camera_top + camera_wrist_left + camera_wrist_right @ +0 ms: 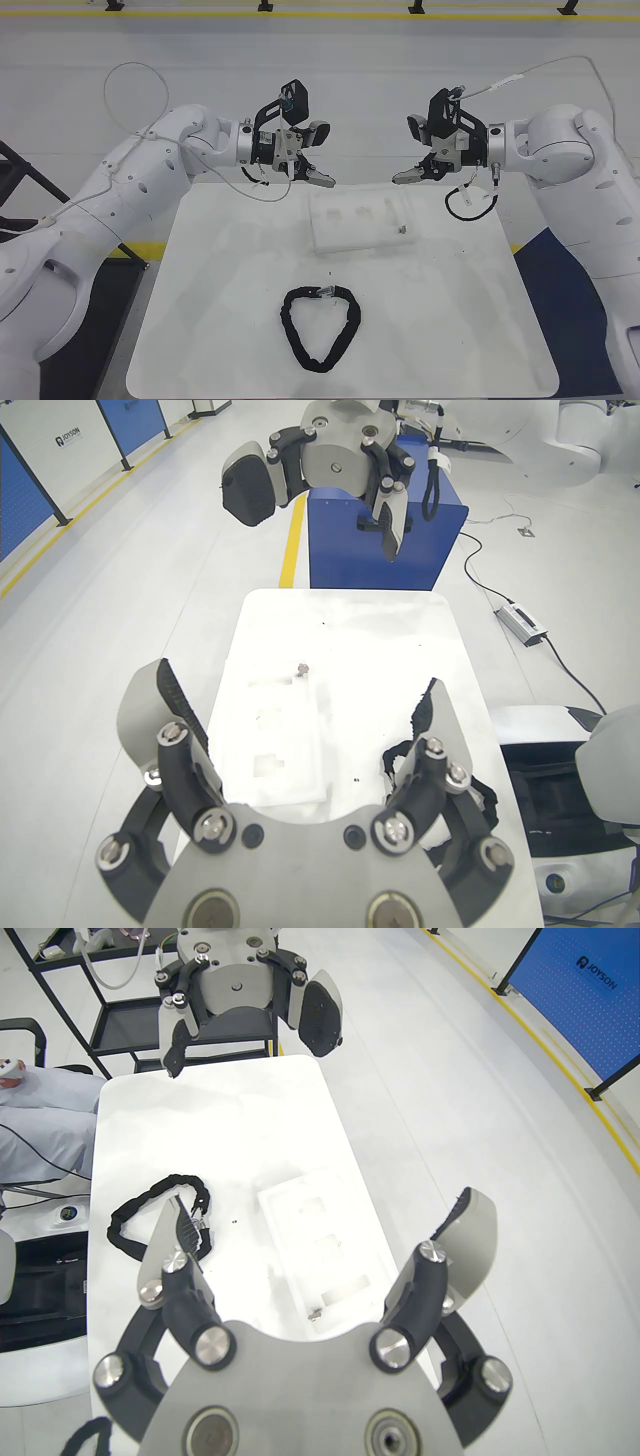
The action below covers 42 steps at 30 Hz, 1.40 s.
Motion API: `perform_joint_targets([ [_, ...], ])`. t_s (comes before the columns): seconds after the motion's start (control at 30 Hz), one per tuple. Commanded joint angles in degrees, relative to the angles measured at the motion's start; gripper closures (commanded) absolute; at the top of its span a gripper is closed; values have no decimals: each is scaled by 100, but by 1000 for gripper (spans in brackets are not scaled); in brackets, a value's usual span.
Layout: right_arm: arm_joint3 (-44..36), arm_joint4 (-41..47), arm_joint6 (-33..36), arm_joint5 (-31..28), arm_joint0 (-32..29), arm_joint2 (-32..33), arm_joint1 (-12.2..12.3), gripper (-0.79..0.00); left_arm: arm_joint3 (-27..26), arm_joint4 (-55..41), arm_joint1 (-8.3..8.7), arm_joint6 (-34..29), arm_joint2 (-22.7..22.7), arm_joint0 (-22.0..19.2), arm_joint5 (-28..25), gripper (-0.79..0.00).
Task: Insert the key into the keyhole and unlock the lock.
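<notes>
At the foam tray's (345, 222) right end, the key (400, 229) lies almost under the right gripper (412, 152), fingers spread wide and empty, farther from the equally wide left gripper (322, 155) and the chain lock (320, 325).

Right gripper (321, 1195) gapes over foam tray (276, 1215) — key (315, 1314) on it, chain lock (116, 1227) beside.

My left tool (322, 155) and right tool (410, 152) are showing grey shells with black ribbed pads (181, 705). The lock (320, 328) is appearing as a matte black loop on the white surface (220, 300). The tray (345, 235) is reading white and the key (401, 229) silvery. A yellow stripe (300, 14) is crossing the pale grey floor (350, 70).
</notes>
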Motion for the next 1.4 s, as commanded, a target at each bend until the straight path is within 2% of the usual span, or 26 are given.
perform_joint_targets([
  [0.0,0,0,0,0,0,0,0,-784,0,0,0,0,0,0,0,-784],
  [0.63,0,0,0,0,0,0,0,-784,0,0,0,0,0,0,0,-784],
  [0.73,-53,-126,-139,173,-114,10,7,-785,0,0,0,0,0,0,0,-785],
  [0.93,355,-334,-357,438,-254,-96,-21,-785,0,0,0,0,0,0,0,-785],
  [1.37,1399,-265,-217,845,-193,-679,-262,-785,0,0,0,0,0,0,0,-785],
])
